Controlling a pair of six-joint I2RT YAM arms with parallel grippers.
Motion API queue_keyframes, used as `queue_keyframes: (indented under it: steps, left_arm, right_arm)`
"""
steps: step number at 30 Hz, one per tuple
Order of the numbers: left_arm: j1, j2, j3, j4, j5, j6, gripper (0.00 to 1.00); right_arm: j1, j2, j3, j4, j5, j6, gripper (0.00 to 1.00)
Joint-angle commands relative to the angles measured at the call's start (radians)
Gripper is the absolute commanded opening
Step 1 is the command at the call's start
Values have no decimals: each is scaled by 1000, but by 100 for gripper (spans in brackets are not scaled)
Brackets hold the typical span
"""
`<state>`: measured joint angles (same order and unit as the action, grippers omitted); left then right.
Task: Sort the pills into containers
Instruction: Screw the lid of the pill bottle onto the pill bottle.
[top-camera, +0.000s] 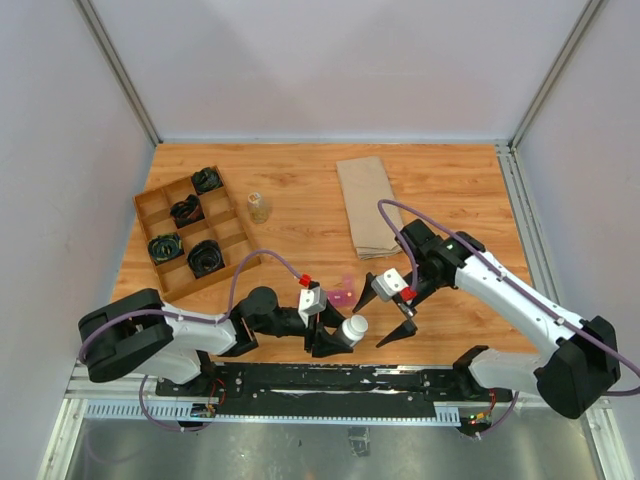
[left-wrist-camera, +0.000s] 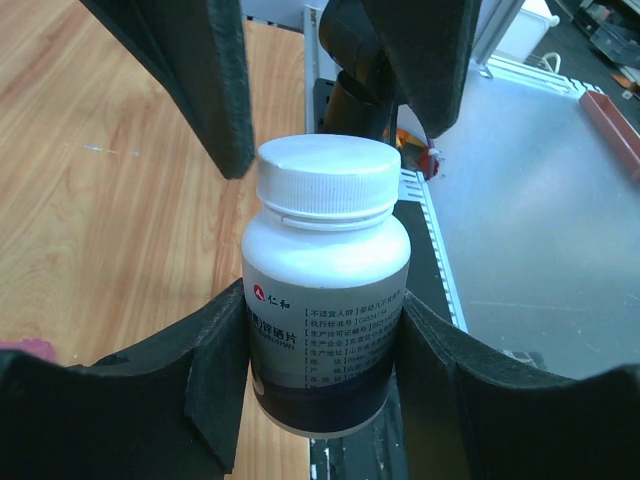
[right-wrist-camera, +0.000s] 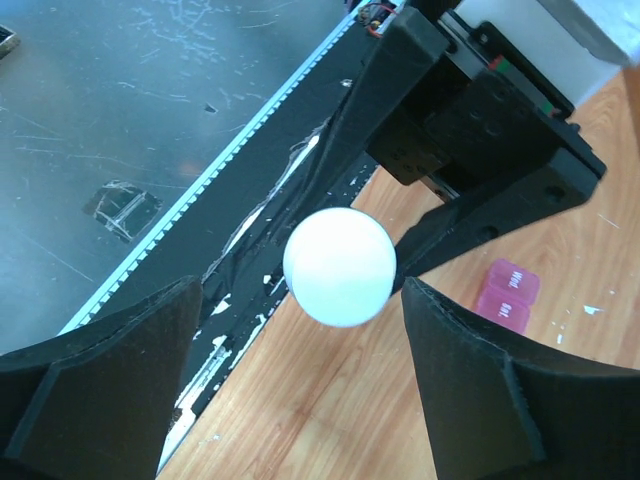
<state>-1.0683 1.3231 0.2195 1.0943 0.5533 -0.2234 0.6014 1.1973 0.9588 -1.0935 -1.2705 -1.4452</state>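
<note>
A white pill bottle (top-camera: 354, 327) with a white screw cap (left-wrist-camera: 325, 180) and a printed label is tilted up off the table's near edge. My left gripper (top-camera: 338, 336) is shut on its body (left-wrist-camera: 325, 300), one pad on each side. My right gripper (top-camera: 384, 312) is open and faces the cap (right-wrist-camera: 340, 265) head-on, its fingers (left-wrist-camera: 215, 90) standing off either side without touching. The containers (top-camera: 343, 295), a short magenta-pink strip, lie on the wood just behind the bottle (right-wrist-camera: 510, 297). Pills are hidden.
A brown wooden divided tray (top-camera: 140, 202) holding black items sits at the left. A small clear bottle (top-camera: 259, 207) stands beside it. A folded tan sheet (top-camera: 368, 200) lies at the back right. The black rail (top-camera: 330, 380) runs along the near edge.
</note>
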Motion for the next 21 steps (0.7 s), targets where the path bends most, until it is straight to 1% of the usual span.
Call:
queue_keyframes:
  steps: [1, 7, 11, 14, 21]
  left_arm:
    - [-1, 27, 36, 45, 36, -3, 0]
    - [-1, 29, 37, 43, 32, 1, 0]
    - [-1, 22, 41, 31, 25, 7, 0]
    - [0, 17, 41, 27, 17, 8, 0]
    - [0, -2, 39, 14, -16, 7, 0]
  right_arm:
    - [54, 11, 27, -8, 14, 18, 80]
    - [75, 25, 37, 16, 30, 64, 71]
    - [80, 25, 34, 55, 39, 116, 61]
    - [84, 26, 30, 83, 47, 153, 56]
    - [92, 24, 20, 132, 71, 213, 54]
